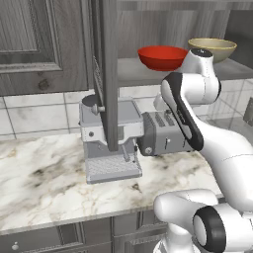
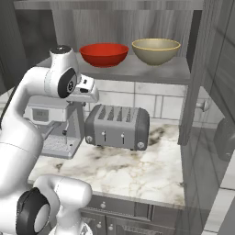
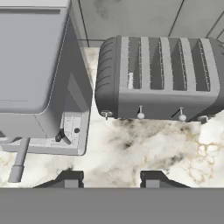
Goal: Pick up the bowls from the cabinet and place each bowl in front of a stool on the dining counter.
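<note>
The gripper point(image 3: 111, 178) is hanging partly open and empty over the worktop point(image 3: 144, 148), facing down at the toaster point(image 3: 162, 78). Both bowls, red bowl point(image 2: 104, 54) left and tan bowl point(image 2: 156, 50) right, are sitting on the cabinet shelf point(image 2: 137, 71). Reaching looks like the current step: the hand needs lifting past the shelf's front edge, between the open doors.

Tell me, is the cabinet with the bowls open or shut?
Open: the cabinet shelf is exposed, showing the red bowl and tan bowl.
</note>
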